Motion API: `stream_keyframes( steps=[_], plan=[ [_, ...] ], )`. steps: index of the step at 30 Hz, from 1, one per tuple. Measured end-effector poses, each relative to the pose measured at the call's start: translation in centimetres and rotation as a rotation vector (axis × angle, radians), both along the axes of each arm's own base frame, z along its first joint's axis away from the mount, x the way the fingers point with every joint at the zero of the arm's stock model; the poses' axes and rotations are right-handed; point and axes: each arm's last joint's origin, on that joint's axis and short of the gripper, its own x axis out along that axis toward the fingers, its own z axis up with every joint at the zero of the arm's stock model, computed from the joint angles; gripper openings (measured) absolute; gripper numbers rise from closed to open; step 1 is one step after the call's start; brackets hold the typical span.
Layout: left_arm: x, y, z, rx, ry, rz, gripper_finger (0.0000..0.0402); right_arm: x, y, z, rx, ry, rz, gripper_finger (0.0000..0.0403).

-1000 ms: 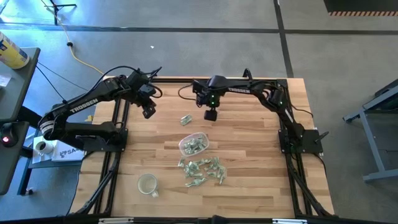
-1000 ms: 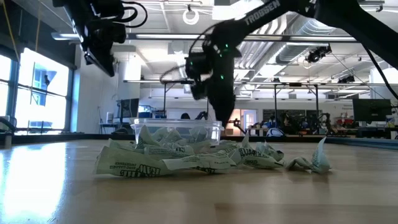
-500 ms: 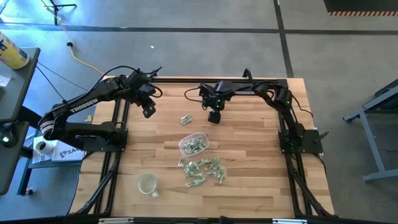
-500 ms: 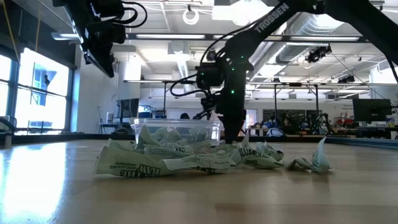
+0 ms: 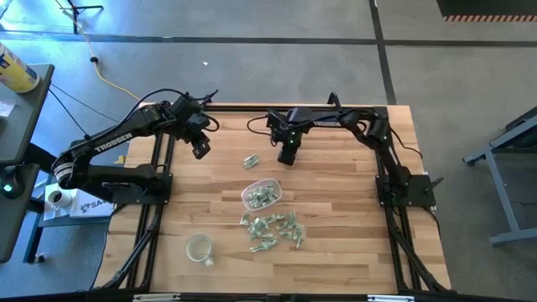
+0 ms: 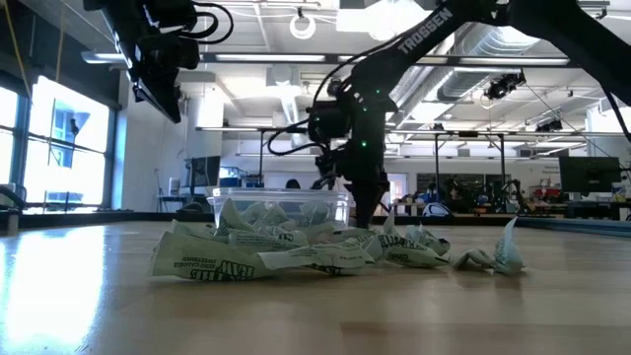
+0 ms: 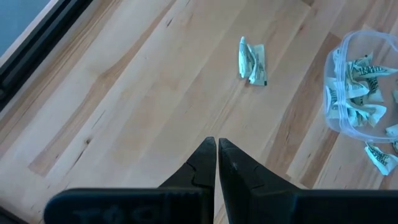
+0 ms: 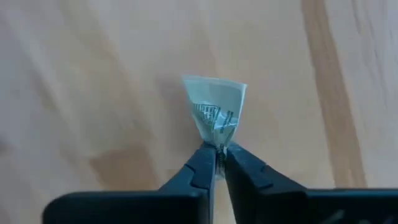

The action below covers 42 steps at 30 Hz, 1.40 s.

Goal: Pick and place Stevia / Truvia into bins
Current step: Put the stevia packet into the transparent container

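From above, the right hand [image 5: 286,157] hangs over the far half of the bench [image 5: 336,235], just beside a lone sachet [image 5: 250,161] and well back from the clear tub [image 5: 261,194]. What that view hides, the right wrist view supplies: the fingers [image 8: 202,163] are pinched together on a folded green-and-white sachet [image 8: 214,115], which stands up from the fingertips over bare wood.

The left hand [image 5: 200,151] waits over the far left part of the bench; its wrist view shows the fingers [image 7: 205,158] closed on nothing, with the lone sachet [image 7: 252,60] lying ahead of them and the tub [image 7: 336,93] (several sachets already inside) farther on.

The loose pile of sachets [image 5: 273,230] lies just on the near side of the tub, and a round cup [image 5: 199,248] stands apart, toward the near left. The low view adds that the pile [image 6: 286,254] lies against the tub's wall [image 6: 281,209], with one sachet [image 6: 505,251] standing off to the side.
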Motion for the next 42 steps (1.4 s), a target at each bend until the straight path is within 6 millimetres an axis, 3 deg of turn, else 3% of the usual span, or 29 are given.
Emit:
stream_keyframes(
  steps=[7, 11, 17, 21, 28, 32, 36, 42],
  plan=[
    [0.0, 0.0, 0.0, 0.0, 0.0, -0.001, 0.0056, 1.4, 3.6, 6.2, 0.022, -0.188, 0.126, 0.0011],
    [0.0, 0.0, 0.0, 0.001, 0.002, -0.004, 0.0056, 2.0, 6.9, 7.5, 0.07, -0.244, 0.275, 0.0022],
    [0.1, 0.1, -0.1, -0.003, 0.009, -0.007, 0.0056, 3.8, 11.9, 6.4, 0.088, -0.295, 0.521, 0.0024],
    [0.2, 0.1, -0.4, -0.023, 0.028, -0.011, 0.0056, 4.9, 13.6, 5.8, 0.031, -0.329, 0.564, 0.0067],
    [0.6, 0.3, -0.7, -0.043, 0.027, -0.024, 0.0056, 4.8, 14.3, 5.8, -0.109, -0.251, 0.451, 0.0183],
    [0.7, 0.4, -0.7, -0.041, 0.02, -0.025, 0.0056, 4.4, 14.3, 5.7, -0.075, -0.226, 0.472, 0.0211],
    [0.8, 0.4, -0.6, -0.033, 0.01, -0.025, 0.0056, 4.5, 14.4, 5.8, -0.071, -0.243, 0.493, 0.018],
    [1.5, 1.0, -1.0, -0.027, 0.0, -0.028, 0.0056, 5.0, 12.5, 6.1, -0.14, -0.284, 0.396, 0.0048]
  ],
)
